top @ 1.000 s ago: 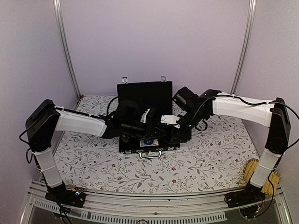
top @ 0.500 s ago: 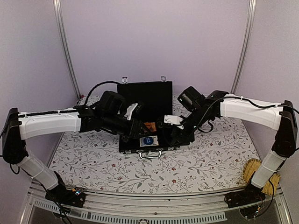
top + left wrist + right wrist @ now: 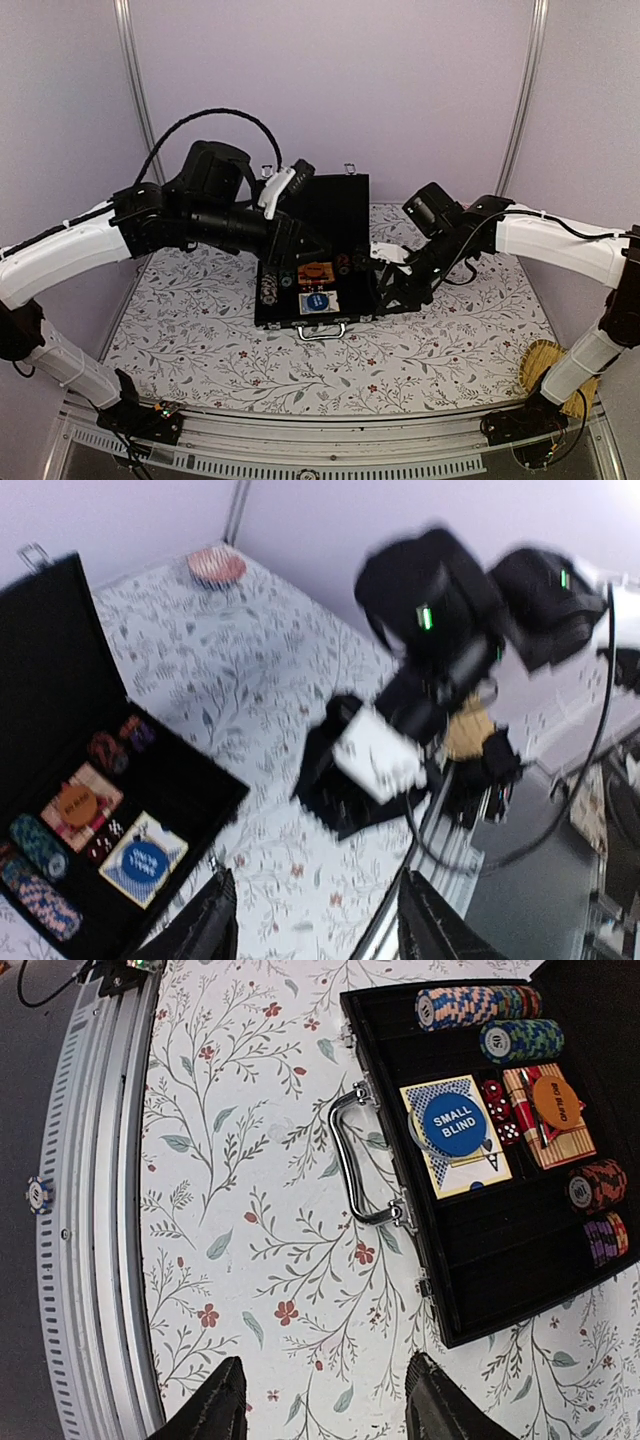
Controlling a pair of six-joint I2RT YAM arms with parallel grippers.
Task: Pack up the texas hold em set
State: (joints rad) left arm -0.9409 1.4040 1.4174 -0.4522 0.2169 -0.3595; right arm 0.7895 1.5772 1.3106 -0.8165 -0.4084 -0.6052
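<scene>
Top external. Observer: where is the set sitting?
Me: The briefcase (image 3: 280,321) is lying in the middle of the table (image 3: 450,340), lid (image 3: 330,212) standing upright, handle (image 3: 322,331) facing my bases. My left arm (image 3: 90,235) is hanging high by the lid's left corner. My right arm (image 3: 550,235) is reaching low at the case's right edge.
Observer: Left wrist?
Me: Blurred. My left gripper (image 3: 318,892) is showing fingers spread, nothing between them. The open case is sitting lower left.
Observer: Right wrist?
Me: My right gripper (image 3: 328,1365) is gaping too, empty, over bare table near the handle. Inside I'm seeing chip stacks (image 3: 470,1005), red dice (image 3: 495,1110), the blue disc (image 3: 452,1125) and the orange disc (image 3: 557,1100). One stray chip (image 3: 38,1193) is lying out on the rail (image 3: 95,1210).
Observer: Risks?
Me: I'm judging two. One is shutting the lid with that chip left outside. The other is my arms crowding over the case and knocking the lid down askew.
</scene>
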